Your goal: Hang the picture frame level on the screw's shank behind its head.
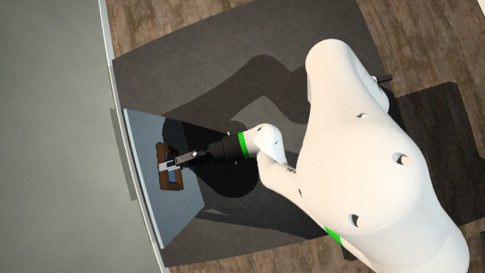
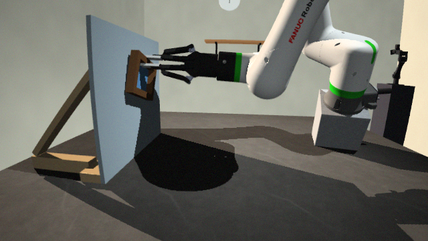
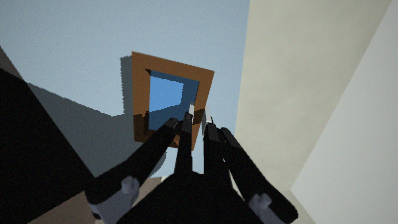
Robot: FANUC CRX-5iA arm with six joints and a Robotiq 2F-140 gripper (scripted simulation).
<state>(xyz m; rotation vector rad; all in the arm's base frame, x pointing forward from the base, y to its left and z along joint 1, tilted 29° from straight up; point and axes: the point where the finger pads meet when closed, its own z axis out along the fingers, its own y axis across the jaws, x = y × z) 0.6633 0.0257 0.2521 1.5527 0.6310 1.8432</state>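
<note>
A brown picture frame (image 2: 140,75) with a blue picture sits against the upright pale blue wall panel (image 2: 114,100), tilted. It also shows in the top view (image 1: 169,167) and in the wrist view (image 3: 167,102). My gripper (image 2: 148,63) reaches in level from the right and is shut on the frame's near upper edge; it also shows from above (image 1: 167,164) and in the wrist view (image 3: 196,120). The screw is hidden behind the frame and fingers. I cannot tell whether the frame touches the screw.
The panel is held up by a wooden brace and base blocks (image 2: 63,147) on its far side. The robot base (image 2: 341,124) stands on the dark mat at the right. A dark stand (image 2: 396,107) is beyond it.
</note>
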